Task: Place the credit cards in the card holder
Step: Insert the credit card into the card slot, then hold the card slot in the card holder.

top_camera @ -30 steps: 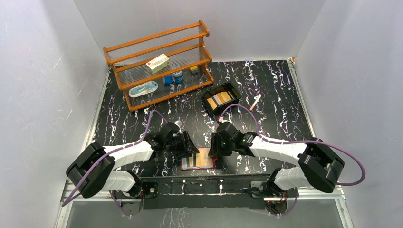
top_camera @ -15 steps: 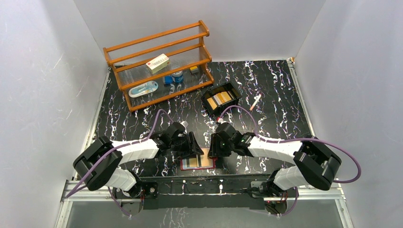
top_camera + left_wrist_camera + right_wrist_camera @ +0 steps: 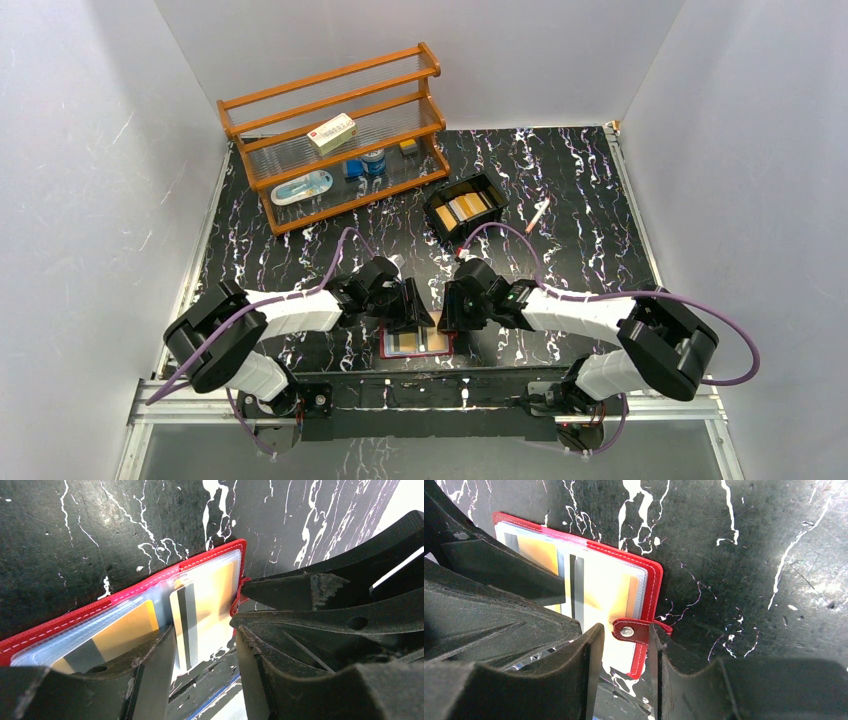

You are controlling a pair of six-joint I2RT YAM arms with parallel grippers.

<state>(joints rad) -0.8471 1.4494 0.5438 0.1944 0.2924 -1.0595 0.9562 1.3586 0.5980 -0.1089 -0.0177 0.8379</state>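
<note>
card holder hugs table's near edge

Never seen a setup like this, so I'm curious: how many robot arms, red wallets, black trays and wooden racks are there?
Robot arms: 2, left arm and right arm
Red wallet: 1
Black tray: 1
Wooden rack: 1
Total: 5

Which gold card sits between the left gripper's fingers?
The black-striped card beside the snap tab; the other gold card, grey-striped, lies on the wallet's other half.
</note>
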